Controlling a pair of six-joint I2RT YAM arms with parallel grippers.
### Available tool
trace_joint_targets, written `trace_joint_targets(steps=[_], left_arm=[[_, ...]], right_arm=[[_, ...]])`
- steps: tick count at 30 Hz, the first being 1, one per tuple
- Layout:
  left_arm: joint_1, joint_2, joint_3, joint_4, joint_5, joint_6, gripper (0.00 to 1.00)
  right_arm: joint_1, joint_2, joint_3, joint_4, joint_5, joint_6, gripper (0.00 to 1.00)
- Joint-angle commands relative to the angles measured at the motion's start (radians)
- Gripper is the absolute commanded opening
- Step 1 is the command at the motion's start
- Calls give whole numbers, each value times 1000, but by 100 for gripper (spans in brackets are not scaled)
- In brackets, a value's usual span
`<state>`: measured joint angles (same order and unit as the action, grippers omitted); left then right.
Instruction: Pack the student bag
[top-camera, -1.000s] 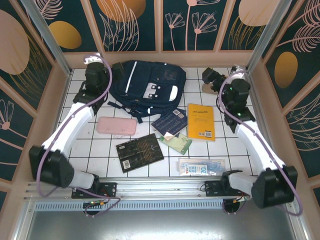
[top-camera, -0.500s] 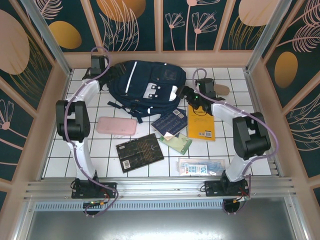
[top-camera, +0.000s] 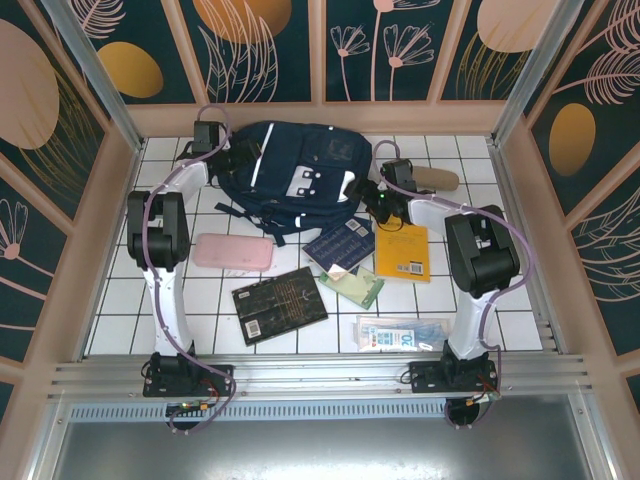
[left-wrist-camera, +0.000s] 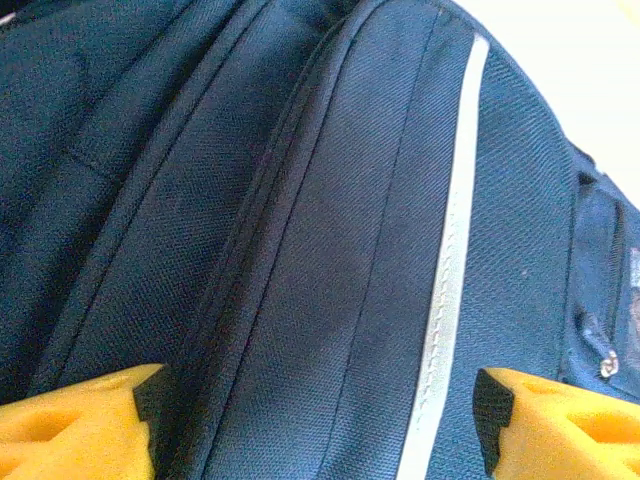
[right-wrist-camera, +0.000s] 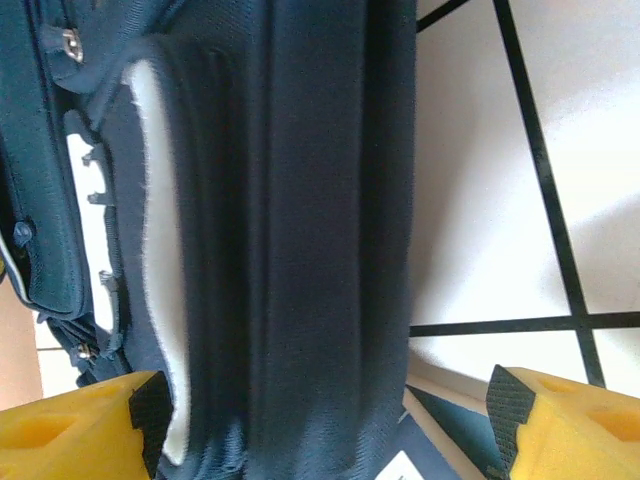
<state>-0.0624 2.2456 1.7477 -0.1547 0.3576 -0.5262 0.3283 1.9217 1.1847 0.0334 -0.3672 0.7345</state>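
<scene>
The bench (top-camera: 118, 300) is white tile with dark grout. It is boxed in on three sides by dark teal walls (top-camera: 350, 50) printed with peach and gold flowers and set in tan frames. A metal rail (top-camera: 320, 372) runs along its near edge, where both arms are bolted.

The bag (top-camera: 295, 170) lies flat at the far middle of the bench, its dark straps trailing onto the tiles towards the near side.

The left jaws sit at the bag's far left edge. They stand wide open, with the yellow pads (left-wrist-camera: 70, 425) well apart and a ridge of navy fabric with a white stripe (left-wrist-camera: 450, 260) between them. I cannot tell if the pads touch the cloth.

The right jaws are at the bag's right side, also wide open. One of their pads (right-wrist-camera: 570, 425) is over bare tile, and the bag's edge and a pale patch (right-wrist-camera: 160, 250) lie between the two. Nothing is held.

A navy booklet (top-camera: 340, 243) lies just beside the bag's near right corner, close under the right jaws. A yellow book (top-camera: 402, 249) lies next to it, partly under the right forearm. A tan case (top-camera: 437, 179) is just behind that arm.

Nearer the arm bases lie a pink pouch (top-camera: 233, 251), a black book (top-camera: 279, 304), a green packet (top-camera: 351, 286) and a clear packet (top-camera: 403, 332), all clear of both jaws.
</scene>
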Motion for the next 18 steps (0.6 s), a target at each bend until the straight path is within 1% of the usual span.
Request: trace_joint_targets(steps=[1,4,5,6,8,9,11,12,13,16,18], left_arm=[[4,34,38,-54,1,41,80],[4,62,52,-65,3,47,78],[4,68,52,-62,17,47,77],[2,73,51,-58,34,43,74],[1,81,45,-45,65,30,58],[1,83,40,-37,75,21,47],[1,78,22,-22,79,3,22],[1,76,18,-27,67,-2,9],[1,70,11,-29,54,-7,0],[1,20,-27,-20,31,-26,0],[1,-32,-65,2,38,-50,0]], right_arm=[[-1,24,26,-17,8,-17,84],[1,51,35,-3,-27,-18,83],[1,59,39,10,-49,-18,83],[2,70,50,16,-65,-20,83],[5,88,76,20,-85,-26,80],[5,94,90,23,-95,-29,79],[4,104,120,25,-105,-29,77],[4,111,135,26,-116,-30,75],[5,117,153,26,-126,-33,72],[2,133,204,-8,-121,-51,63],[-5,147,250,-45,-112,-72,58]])
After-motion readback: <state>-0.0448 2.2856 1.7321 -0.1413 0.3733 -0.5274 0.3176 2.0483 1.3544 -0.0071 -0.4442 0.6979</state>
